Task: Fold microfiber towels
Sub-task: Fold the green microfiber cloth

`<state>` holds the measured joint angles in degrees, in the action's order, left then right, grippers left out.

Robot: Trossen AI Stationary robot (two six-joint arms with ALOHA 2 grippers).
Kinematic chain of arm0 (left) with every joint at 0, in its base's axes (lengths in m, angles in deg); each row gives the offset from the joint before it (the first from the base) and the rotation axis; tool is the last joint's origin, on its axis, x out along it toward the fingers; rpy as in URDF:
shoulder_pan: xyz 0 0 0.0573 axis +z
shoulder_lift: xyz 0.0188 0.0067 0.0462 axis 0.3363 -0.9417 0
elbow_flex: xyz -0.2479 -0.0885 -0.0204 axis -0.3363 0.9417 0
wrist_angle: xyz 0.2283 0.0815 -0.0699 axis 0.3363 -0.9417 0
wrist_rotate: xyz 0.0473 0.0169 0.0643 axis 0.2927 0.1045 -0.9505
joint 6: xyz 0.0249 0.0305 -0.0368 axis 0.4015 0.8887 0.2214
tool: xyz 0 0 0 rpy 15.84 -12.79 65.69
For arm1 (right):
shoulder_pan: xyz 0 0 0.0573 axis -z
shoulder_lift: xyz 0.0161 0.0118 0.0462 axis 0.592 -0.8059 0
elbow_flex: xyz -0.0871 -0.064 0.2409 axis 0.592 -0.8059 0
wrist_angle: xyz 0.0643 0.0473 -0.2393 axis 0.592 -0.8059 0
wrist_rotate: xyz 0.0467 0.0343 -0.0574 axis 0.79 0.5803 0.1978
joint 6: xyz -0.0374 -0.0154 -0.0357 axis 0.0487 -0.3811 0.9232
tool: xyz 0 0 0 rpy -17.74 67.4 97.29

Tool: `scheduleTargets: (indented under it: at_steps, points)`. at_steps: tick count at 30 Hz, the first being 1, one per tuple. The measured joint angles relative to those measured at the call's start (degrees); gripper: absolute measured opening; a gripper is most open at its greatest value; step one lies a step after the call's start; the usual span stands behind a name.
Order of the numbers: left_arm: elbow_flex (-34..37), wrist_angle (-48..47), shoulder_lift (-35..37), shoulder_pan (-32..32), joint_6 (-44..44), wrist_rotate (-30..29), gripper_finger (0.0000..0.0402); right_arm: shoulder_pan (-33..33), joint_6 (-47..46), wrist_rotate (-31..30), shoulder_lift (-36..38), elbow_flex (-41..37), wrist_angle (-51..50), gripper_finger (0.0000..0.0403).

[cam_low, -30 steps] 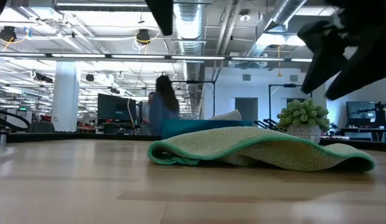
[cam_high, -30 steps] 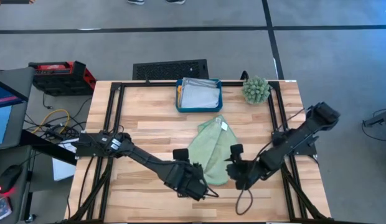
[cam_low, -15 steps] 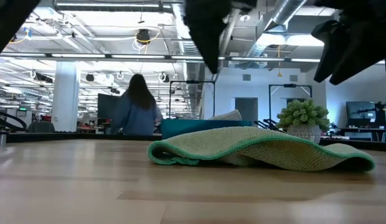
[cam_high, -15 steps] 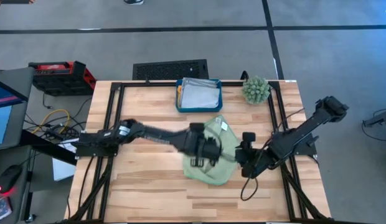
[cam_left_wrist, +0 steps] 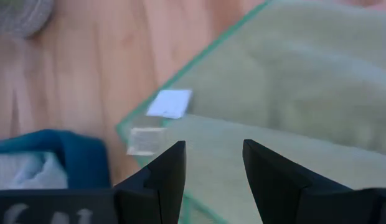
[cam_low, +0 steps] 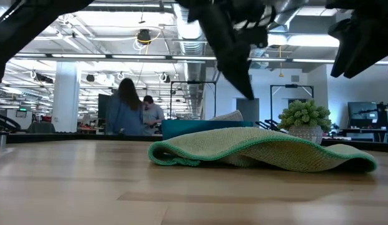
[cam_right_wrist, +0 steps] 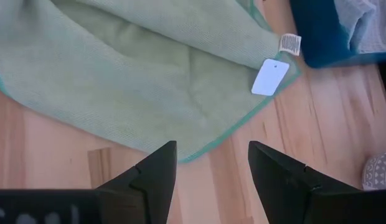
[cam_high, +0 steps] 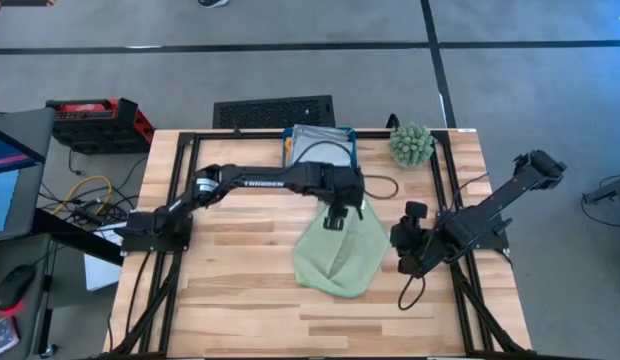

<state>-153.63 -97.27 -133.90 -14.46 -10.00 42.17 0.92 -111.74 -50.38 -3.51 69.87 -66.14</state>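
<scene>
Left gripper (cam_high: 333,218) over far corner of light green towel (cam_high: 338,255), fingers apart, holding nothing. Right gripper (cam_high: 407,240) just beside towel's right edge, fingers apart, empty. Towel lies rumpled mid-table (cam_high: 240,300), partly folded, white tags (cam_right_wrist: 271,76) at corner near tray. Teal tray (cam_high: 289,172) at far edge holds pale grey-blue towel (cam_high: 320,152); left arm crosses over it. Spiky green plant (cam_high: 411,144) right of tray.

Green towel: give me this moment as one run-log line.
green towel: folded over, flat on table | left gripper: open, over towel's tagged corner | right gripper: open, beside towel | teal tray: holds grey towel
</scene>
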Motion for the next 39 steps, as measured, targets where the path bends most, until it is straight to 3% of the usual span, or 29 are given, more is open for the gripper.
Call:
scheduleTargets:
  at_steps: [4,8,10,29,34,39]
  points:
    - [3.39,1.96,-0.1,3.43,-0.19,1.18,0.0153,0.27,-0.12,-0.02,0.68,0.0,0.05,0.0221]
    - [6.73,6.76,0.06,6.9,-1.71,11.84,0.0153,0.66,-1.46,-0.04,0.8,0.0,0.04,0.0221]
    - [9.12,8.82,-0.04,8.01,-1.82,13.83,0.0153,0.66,-2.99,-0.02,0.8,0.0,0.05,0.0221]
    - [16.11,23.91,0.09,9.81,-1.42,16.89,0.0153,0.66,-5.64,0.04,0.78,0.0,-0.03,0.0221]
    - [17.34,23.44,-0.05,9.75,-1.64,12.7,0.0153,0.66,-5.66,0.04,0.78,0.0,-0.08,0.0221]
    - [18.64,23.71,-0.09,9.8,-1.93,12.62,0.0153,0.66,-5.66,0.07,0.78,0.0,-0.07,0.0221]
